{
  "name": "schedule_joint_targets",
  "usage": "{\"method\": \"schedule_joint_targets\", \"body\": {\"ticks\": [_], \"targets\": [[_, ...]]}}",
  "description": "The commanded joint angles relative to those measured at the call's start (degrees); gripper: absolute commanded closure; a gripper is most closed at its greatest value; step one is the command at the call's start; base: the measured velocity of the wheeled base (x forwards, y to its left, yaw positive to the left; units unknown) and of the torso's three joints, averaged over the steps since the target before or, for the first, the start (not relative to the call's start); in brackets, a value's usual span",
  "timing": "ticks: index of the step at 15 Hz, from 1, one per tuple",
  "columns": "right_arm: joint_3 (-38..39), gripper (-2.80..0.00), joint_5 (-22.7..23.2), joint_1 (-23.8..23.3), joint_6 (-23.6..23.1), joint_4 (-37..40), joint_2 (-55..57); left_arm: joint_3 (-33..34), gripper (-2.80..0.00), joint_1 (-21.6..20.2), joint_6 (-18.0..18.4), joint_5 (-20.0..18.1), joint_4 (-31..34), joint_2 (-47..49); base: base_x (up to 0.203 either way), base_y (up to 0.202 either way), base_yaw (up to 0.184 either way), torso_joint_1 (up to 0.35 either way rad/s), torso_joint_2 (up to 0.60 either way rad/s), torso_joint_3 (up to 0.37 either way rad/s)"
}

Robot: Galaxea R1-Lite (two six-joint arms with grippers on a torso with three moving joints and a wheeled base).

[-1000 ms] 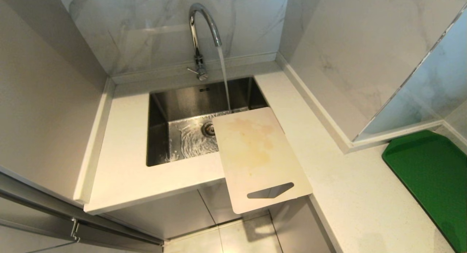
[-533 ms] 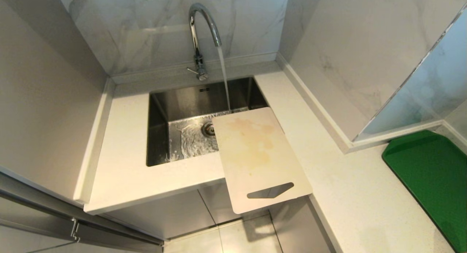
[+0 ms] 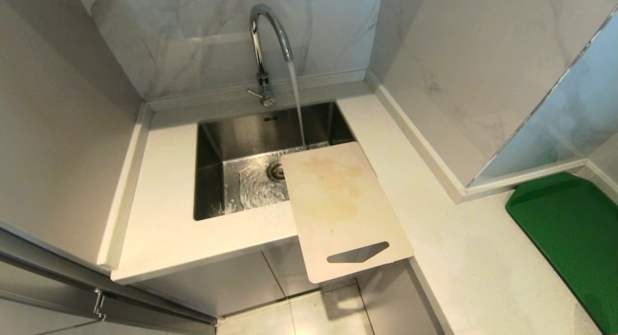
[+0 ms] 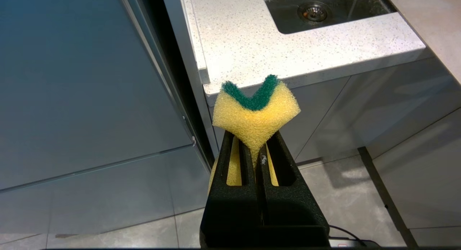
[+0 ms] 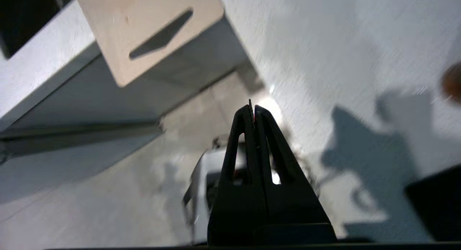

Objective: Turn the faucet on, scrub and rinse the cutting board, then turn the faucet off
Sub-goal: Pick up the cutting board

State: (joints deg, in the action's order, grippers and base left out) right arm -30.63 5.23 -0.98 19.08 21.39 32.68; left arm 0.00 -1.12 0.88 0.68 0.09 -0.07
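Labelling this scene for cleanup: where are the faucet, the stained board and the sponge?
faucet (image 3: 257, 40), head view, upright chrome neck.
board (image 3: 338, 200), head view, stained middle.
sponge (image 4: 254, 115), left wrist view, yellow foam face.

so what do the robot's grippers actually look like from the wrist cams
Both look alike. The left gripper and the right gripper are matte black, each with two long fingers that taper from a broad blocky base to narrow tips, and each finger has a long slot cut through it. A small white mark shows on one finger of the left gripper. Neither arm appears in the head view.
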Motion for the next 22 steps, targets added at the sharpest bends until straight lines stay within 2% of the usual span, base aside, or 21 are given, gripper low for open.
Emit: {"method": "schedule_joint_targets", "body": {"ticks": [1, 3, 5, 8, 9, 12, 14, 18, 20, 21, 22], "targets": [[-5.81, 0.00, 5.20, 0.27, 4.05, 7.31, 14.19, 0.09, 0.00, -0.02, 0.00, 0.02, -0.01, -0.19, 0.000, 0.000, 0.000, 0.000, 0.00, 0.000], [-10.47, 0.00, 9.85, 2.31, 10.76, 13.18, 21.19, 0.01, 0.00, -0.02, 0.00, 0.02, -0.01, -0.19, 0.000, 0.000, 0.000, 0.000, 0.00, 0.000], [-15.06, 0.00, 10.92, 8.42, 22.27, 14.88, 28.68, 0.00, 0.00, -0.02, 0.00, 0.02, -0.01, -0.19, 0.000, 0.000, 0.000, 0.000, 0.00, 0.000], [-19.19, 0.00, 7.27, 16.31, 36.67, 13.49, 39.54, 0.09, 0.00, -0.02, 0.00, 0.02, -0.01, -0.19, 0.000, 0.000, 0.000, 0.000, 0.00, 0.000], [-19.62, 0.00, 5.27, 18.64, 40.17, 11.51, 42.62, 0.07, 0.00, 0.02, 0.00, 0.02, -0.01, -0.19, 0.000, 0.000, 0.000, 0.000, 0.00, 0.000], [-20.89, 0.00, -1.69, 23.14, 47.69, 6.84, 51.44, 0.06, 0.00, -0.02, 0.00, 0.02, -0.01, -0.19, 0.000, 0.000, 0.000, 0.000, 0.00, 0.000], [-24.60, 0.00, -5.41, 24.32, 52.28, 6.00, 56.84, 0.09, 0.00, -0.02, 0.00, 0.02, -0.01, -0.19, 0.000, 0.000, 0.000, 0.000, 0.00, 0.000], [-34.09, 0.00, -7.00, 24.69, 62.79, 8.00, 66.12, 0.01, 0.00, -0.02, 0.00, 0.02, -0.01, -0.19, 0.000, 0.000, 0.000, 0.000, 0.00, 0.000], [-36.54, 0.00, -6.99, 24.97, 66.31, 9.29, 69.06, 0.02, 0.00, -0.02, 0.00, 0.02, -0.01, -0.19, 0.000, 0.000, 0.000, 0.000, 0.00, 0.000], [-37.35, -2.80, -7.01, 25.46, 67.03, 9.44, 69.90, 0.08, 0.00, -0.02, 0.03, 0.02, -0.01, -0.19, 0.000, 0.000, 0.000, 0.000, 0.00, 0.000], [-37.49, -2.80, -7.03, 25.58, 67.28, 9.46, 70.42, 0.05, 0.00, -0.02, 0.04, 0.02, -0.01, -0.19, 0.000, 0.000, 0.000, 0.000, 0.00, 0.000]]}}
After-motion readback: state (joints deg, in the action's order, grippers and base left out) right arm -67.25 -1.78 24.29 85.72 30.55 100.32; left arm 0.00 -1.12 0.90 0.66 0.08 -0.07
